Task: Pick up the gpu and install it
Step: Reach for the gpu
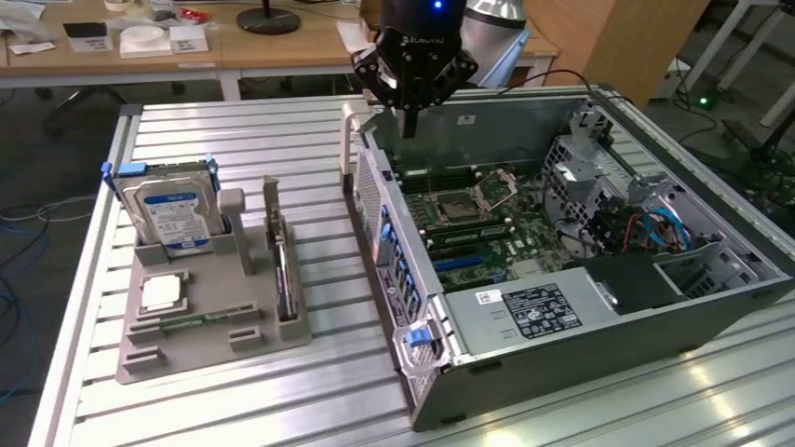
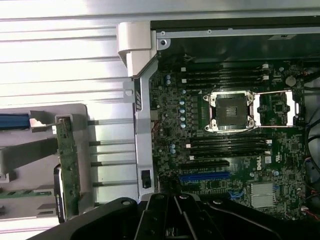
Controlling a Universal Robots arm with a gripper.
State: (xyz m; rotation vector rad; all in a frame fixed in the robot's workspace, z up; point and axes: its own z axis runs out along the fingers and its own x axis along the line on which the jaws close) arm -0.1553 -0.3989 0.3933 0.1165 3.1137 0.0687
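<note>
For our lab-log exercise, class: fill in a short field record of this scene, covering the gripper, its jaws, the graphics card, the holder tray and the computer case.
Case: open dark grey metal computer case, green motherboard exposed, silver processor socket open
Tray: grey plastic holder tray, holding a blue-labelled silver hard drive and a small square silver processor chip
GPU: thin dark card with green board edge, standing on edge in the tray, untouched
Gripper: black robot gripper, above the case wall facing the tray
Jaws: together, holding nothing
</note>
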